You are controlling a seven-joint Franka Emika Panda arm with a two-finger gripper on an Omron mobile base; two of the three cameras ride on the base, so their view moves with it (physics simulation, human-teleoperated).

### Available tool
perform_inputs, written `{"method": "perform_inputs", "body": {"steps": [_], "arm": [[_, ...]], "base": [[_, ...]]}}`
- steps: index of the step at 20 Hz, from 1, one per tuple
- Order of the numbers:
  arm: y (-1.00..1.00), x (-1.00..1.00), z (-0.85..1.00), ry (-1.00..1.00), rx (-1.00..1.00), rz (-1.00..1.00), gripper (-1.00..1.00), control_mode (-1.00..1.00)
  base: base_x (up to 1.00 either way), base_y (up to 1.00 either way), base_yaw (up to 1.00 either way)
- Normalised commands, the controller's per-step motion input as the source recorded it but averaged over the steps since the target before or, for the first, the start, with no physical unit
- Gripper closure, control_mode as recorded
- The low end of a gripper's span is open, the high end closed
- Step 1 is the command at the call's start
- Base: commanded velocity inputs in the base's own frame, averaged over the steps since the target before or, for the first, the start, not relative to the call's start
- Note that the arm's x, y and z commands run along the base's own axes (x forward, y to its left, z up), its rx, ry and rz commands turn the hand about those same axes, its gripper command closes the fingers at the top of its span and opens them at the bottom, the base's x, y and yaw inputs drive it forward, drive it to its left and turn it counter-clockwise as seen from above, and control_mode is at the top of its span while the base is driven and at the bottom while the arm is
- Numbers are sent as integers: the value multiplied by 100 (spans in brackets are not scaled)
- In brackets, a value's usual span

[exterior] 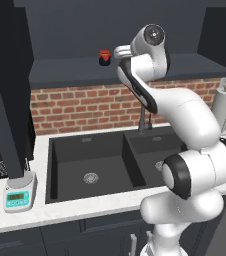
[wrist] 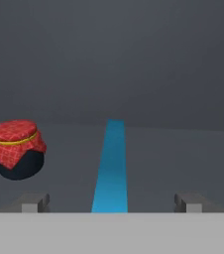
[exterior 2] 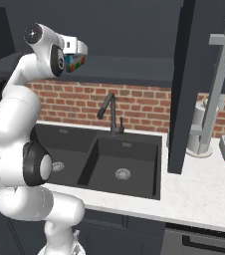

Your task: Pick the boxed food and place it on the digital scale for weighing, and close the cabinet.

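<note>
Up on the cabinet shelf, the small flat blue food box (wrist: 111, 166) stood edge-on between my wide-open jaws, beside a red-lidded dark jar (wrist: 17, 150). I judged it light and stiff, best pinched across its broad faces.

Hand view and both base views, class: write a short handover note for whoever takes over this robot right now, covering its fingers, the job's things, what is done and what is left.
Fingers: open wide, reaching into the cabinet, one on either side of the boxed food; not closed on it.
Boxed food: on the cabinet shelf, edge-on to the hand, with a red-lidded jar beside it.
Digital scale: on the counter beside the sink, nothing on it.
Cabinet: door open.
Done: hand lined up on the box.
Left: grasp the box, set it on the scale, close the cabinet.
</note>
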Motion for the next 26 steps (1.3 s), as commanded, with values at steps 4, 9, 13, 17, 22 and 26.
{"method": "perform_inputs", "body": {"steps": [4,9,13,17,22,26], "arm": [[0,23,0,0,0,0,-100,-100],[0,7,-7,0,0,0,100,-100],[0,0,-16,0,0,0,100,-100],[0,0,-25,-1,0,0,100,-100],[0,-32,-32,-15,0,0,100,-100],[0,-77,-2,-12,0,1,100,-100]], "base": [[0,0,0],[0,0,0],[0,0,0],[0,0,0],[0,0,0],[0,0,0]]}}
